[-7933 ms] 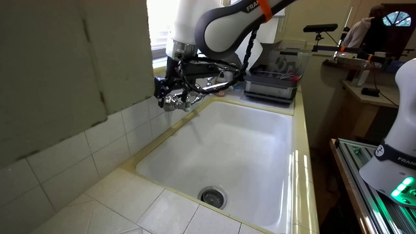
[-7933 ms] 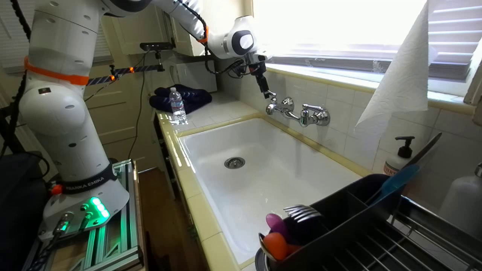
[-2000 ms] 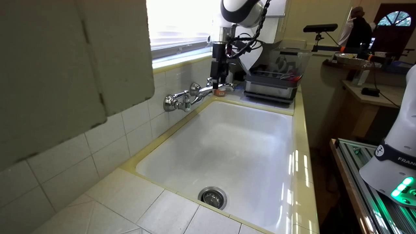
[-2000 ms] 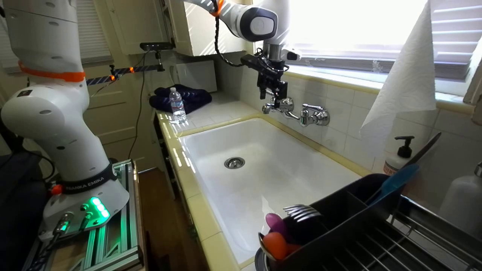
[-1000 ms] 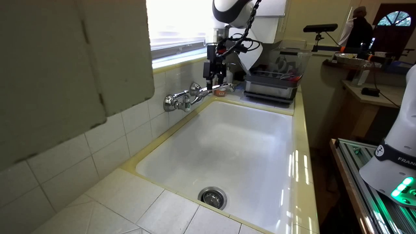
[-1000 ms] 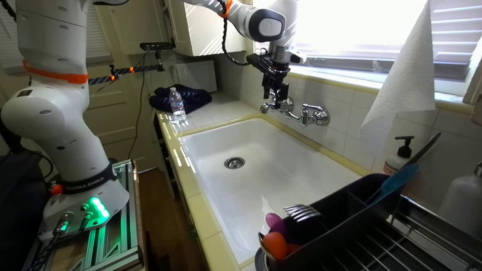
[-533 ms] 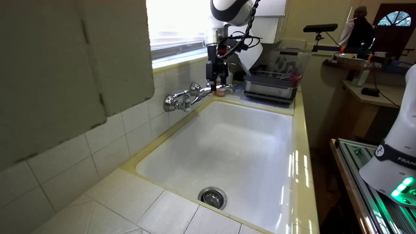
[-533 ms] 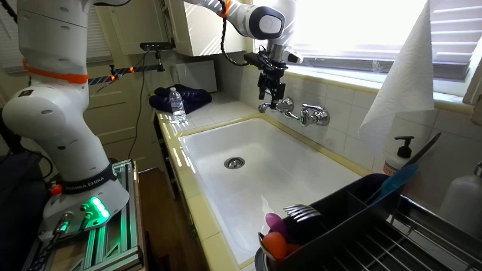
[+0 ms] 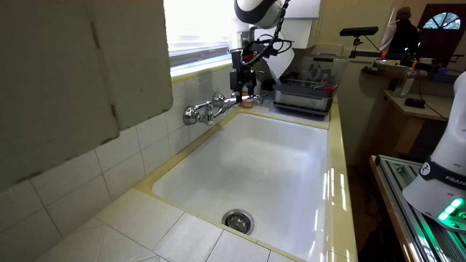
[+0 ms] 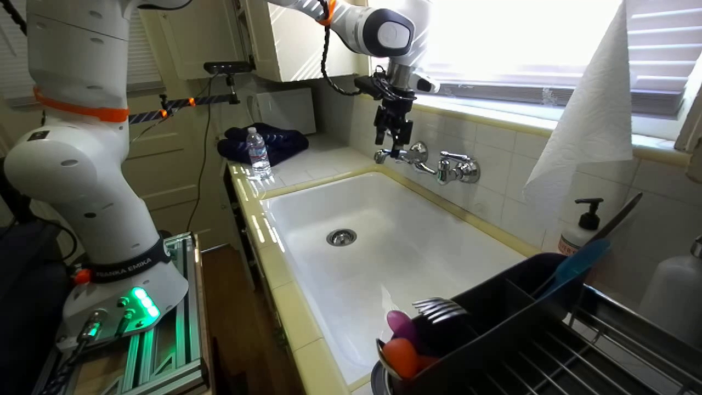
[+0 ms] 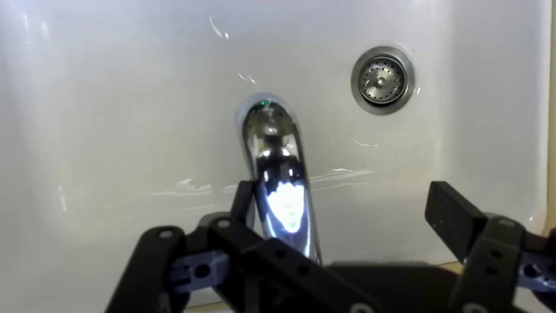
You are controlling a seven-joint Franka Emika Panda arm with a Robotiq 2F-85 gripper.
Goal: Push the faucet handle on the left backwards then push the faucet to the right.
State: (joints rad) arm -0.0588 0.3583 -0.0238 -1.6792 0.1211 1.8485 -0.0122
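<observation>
The chrome faucet spout (image 9: 259, 99) sticks out from the tiled wall over the white sink; it also shows in an exterior view (image 10: 380, 157) and the wrist view (image 11: 282, 174). My gripper (image 9: 245, 94) points down over it, with one finger on each side. In the wrist view the gripper (image 11: 345, 204) is open; its left finger lies close against the spout, and a wide gap is on the right. The left faucet handle (image 9: 208, 113) has its lever turned back toward the wall. The right handle (image 10: 445, 170) is in full view in an exterior view.
The sink (image 9: 273, 174) lies below, with its drain (image 11: 381, 80). A dish rack (image 10: 493, 340) with utensils stands beside it. A paper towel (image 10: 587, 109) hangs near a soap bottle (image 10: 576, 237). A cabinet (image 9: 87, 72) and a water bottle (image 10: 258, 153) are nearby.
Eight seconds ago my gripper was at the left handle; it is now at the spout. Over the last two seconds it moved slightly, and in an exterior view the spout tip shifted slightly left.
</observation>
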